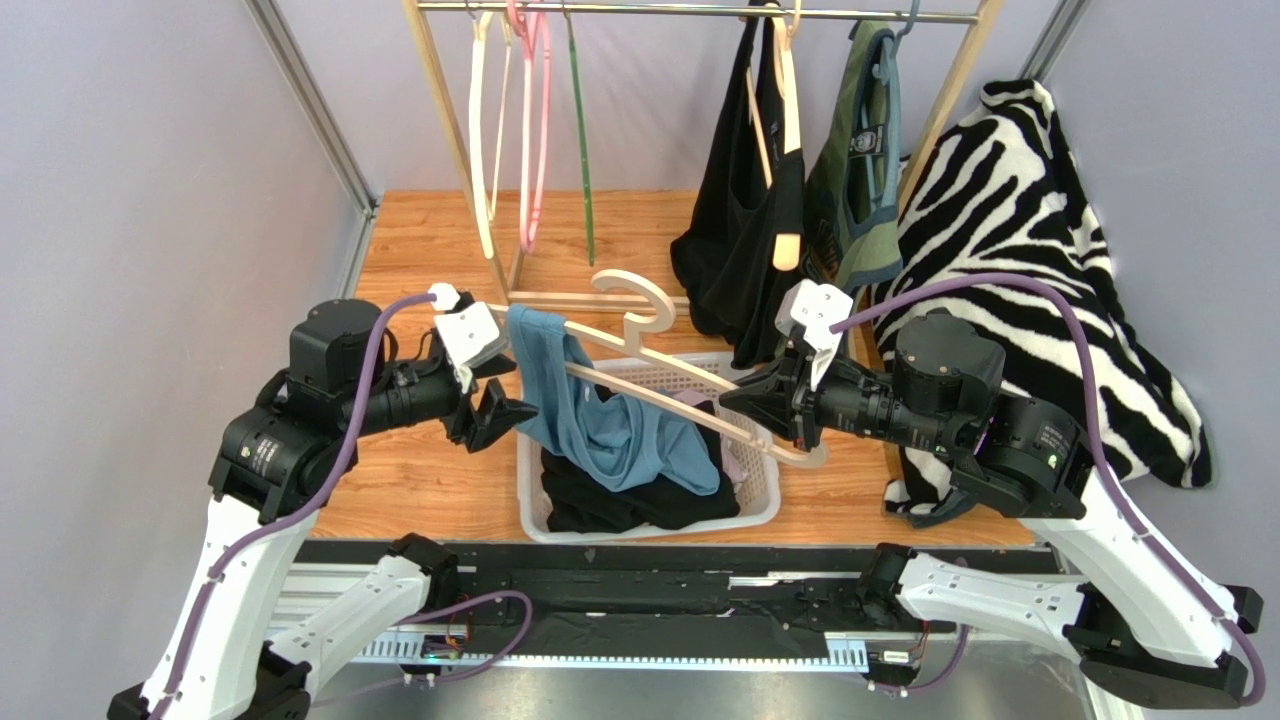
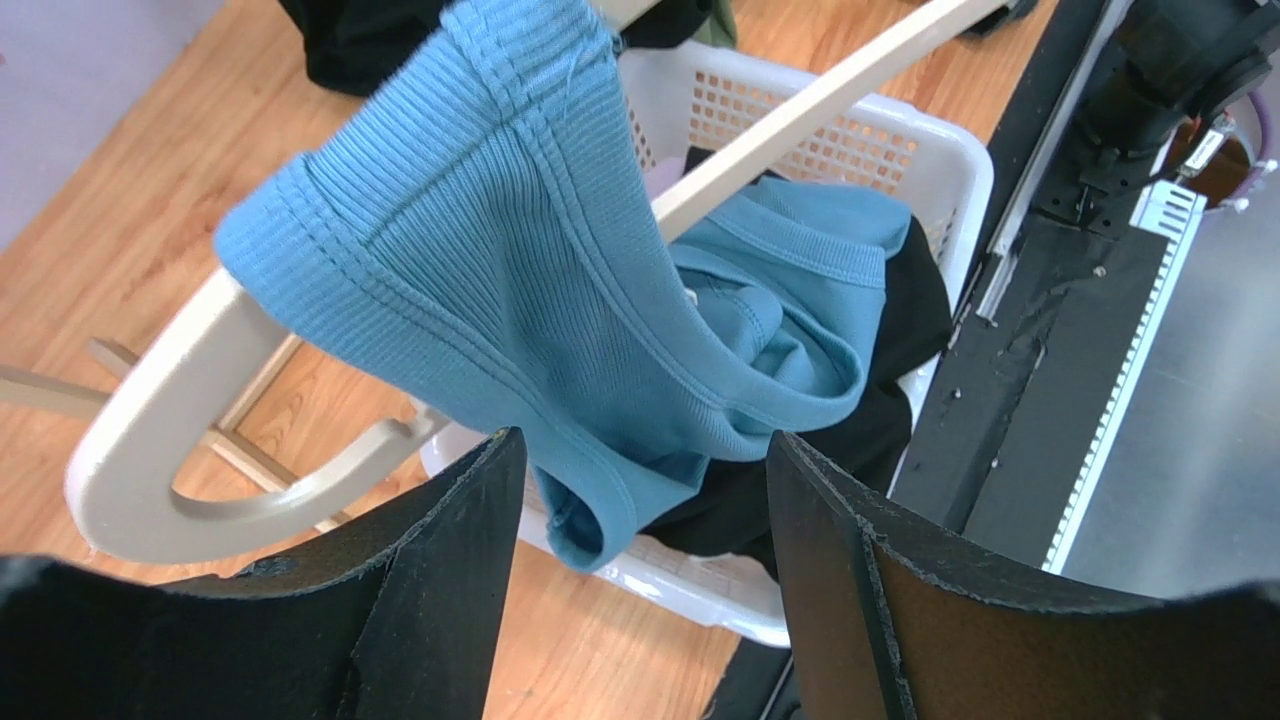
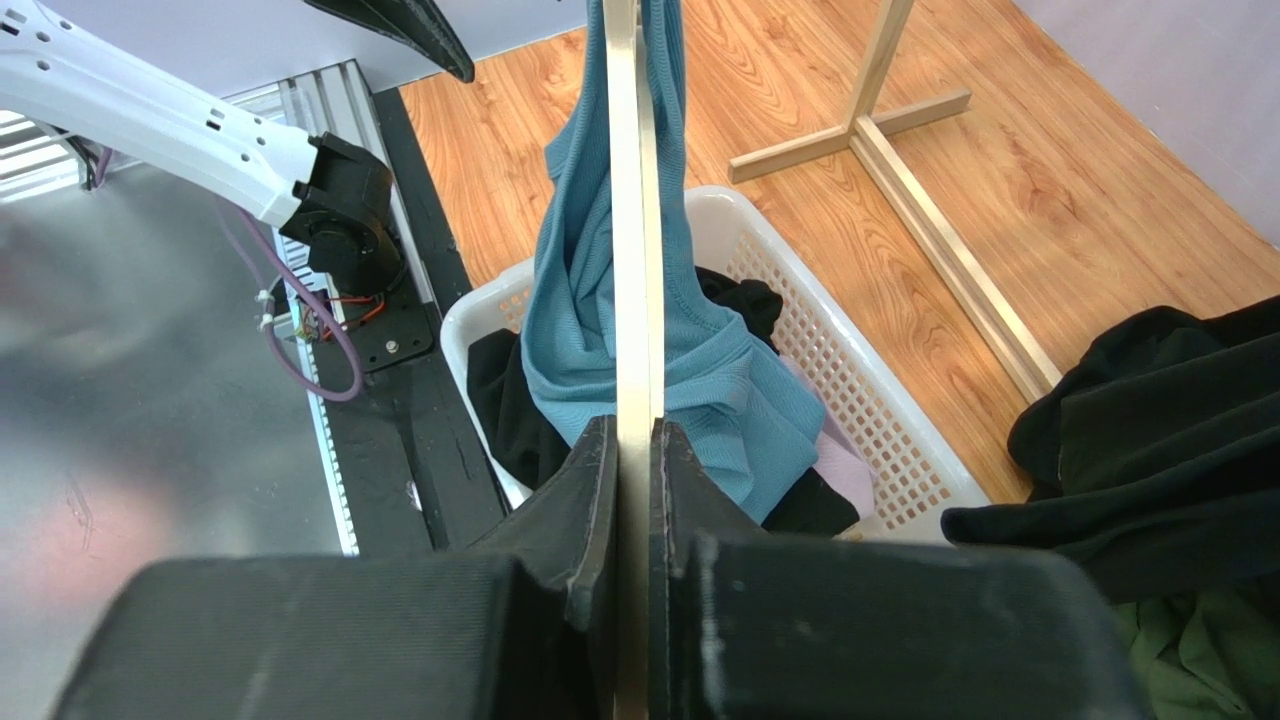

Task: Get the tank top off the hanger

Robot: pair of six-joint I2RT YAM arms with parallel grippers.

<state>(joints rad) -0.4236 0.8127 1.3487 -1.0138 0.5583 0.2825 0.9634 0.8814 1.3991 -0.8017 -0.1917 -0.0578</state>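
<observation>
A sky-blue ribbed-knit tank top (image 2: 496, 255) is draped over one curved shoulder end of a cream wooden hanger (image 2: 812, 113). The rest of it sags into a white perforated plastic laundry basket (image 3: 887, 405), where it lies on dark clothes. The stitched hem and strap edges show plainly in the left wrist view. No writing on the fabric can be read.

The right claw (image 3: 634, 428) is clamped on the hanger's upper shoulder arm, fingers pressed to either side, and holds it slanted above the basket. The left claw (image 2: 643, 450) stands apart with nothing gripped. It sits just beside the draped shoulder end, and a low fold of the tank top shows in the gap between its fingers. Whether the fold touches them cannot be told.

The basket stands on the wood-grain table (image 1: 421, 240), with its near rim close to the black rail at the table's edge. Bare wood lies to its left. Behind it is a wooden-legged clothes rack with a metal rail (image 1: 676, 12), carrying pink, cream and green hangers (image 1: 529, 120), a black garment (image 1: 736, 240) and a green one (image 1: 864, 165). A zebra-print cloth (image 1: 1022, 255) crowds the right side, close behind the right arm.
</observation>
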